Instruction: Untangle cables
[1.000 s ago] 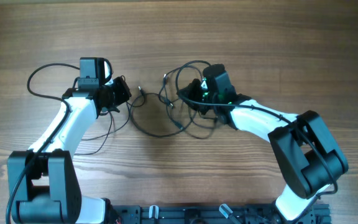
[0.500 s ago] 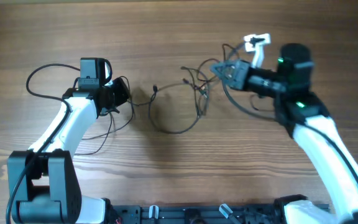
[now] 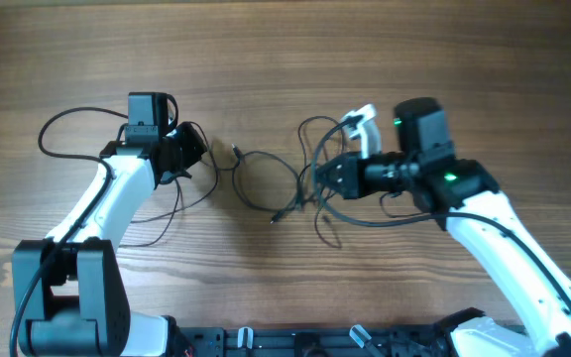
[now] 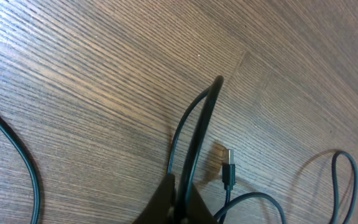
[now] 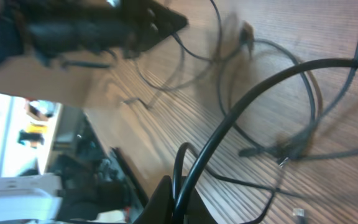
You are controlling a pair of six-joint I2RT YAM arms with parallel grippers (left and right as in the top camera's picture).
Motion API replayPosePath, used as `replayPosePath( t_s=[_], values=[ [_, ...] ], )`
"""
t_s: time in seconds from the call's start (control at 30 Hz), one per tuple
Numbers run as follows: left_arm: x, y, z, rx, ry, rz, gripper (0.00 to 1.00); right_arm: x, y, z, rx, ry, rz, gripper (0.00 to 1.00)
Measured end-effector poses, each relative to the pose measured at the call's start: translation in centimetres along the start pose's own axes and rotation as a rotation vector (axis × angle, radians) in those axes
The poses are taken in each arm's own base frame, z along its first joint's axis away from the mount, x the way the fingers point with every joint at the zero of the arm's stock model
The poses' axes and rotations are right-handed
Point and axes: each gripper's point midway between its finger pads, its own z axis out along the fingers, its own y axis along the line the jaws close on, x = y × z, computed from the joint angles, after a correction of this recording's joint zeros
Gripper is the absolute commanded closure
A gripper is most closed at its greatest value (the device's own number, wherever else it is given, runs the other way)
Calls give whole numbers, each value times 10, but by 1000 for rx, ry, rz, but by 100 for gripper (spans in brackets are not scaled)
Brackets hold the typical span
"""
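tabletop (image 3: 285, 50): bare wood-grain, matte, nothing on it but the wiring. beyond its edge the right wrist view shows only blurred room: bright floor, dark clutter, can't identify.

left arm (image 3: 117, 188) reaches in from the near-left corner, right arm (image 3: 504, 228) from the near-right corner. both point at the middle of the tabletop and face each other.

cables (image 3: 266, 183): thin black ones strung between the two hands at mid-tabletop, long axis running left edge to right edge. one open loop sits in the middle. more slack loops out toward the left edge around the left arm.

left hand (image 3: 191, 151): closed down on the cables, with one black strand coming up out of the pinched fingers in its wrist view. right hand (image 3: 327, 178): also clamped on the cables, a strand arching out of the fingers. that view is motion-blurred, so the exact grip is unclear.

knot (image 3: 310, 193): crossings bunch just beside the right hand, on its left-edge side. the right hand is clearly nearer to it; the left hand is well apart, across the loop.

my read: the next pull should go along the left-right axis, hands apart, to open that bunch. risk is cinching it instead.

small stuff: white piece just far-edge side of the right hand is the arm's own camera mount. usb plug (image 4: 228, 169) lies flat on the wood next to the left hand, loose.
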Motion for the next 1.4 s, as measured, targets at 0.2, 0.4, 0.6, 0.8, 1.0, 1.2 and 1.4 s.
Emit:
replayPosePath(
  t_s=[0.2,0.4,0.6,0.8,1.0,1.2,1.4],
  values=[
    [5,4,1,-15,13,-33,7,-43,-38,-24,181,-165,-18,96],
    [10,9,1,-33,33,-38,0,-111,-87,-134,396,-492,55,96],
    [31,20,-14,-91,118,-7,0,-100,-170,-281,810,-799,274,96],
    [-2,-18,-80,31,-56,26,0,-57,-232,-424,1321,-1069,447,95],
    [1,-32,-101,77,-85,10,0,-18,-304,-466,1585,-963,513,95],
    [18,-33,-98,59,-34,19,0,16,-377,-474,1725,-718,459,80],
    [24,-39,-98,67,-22,41,0,48,-410,-477,1748,-664,527,58]
  ],
)
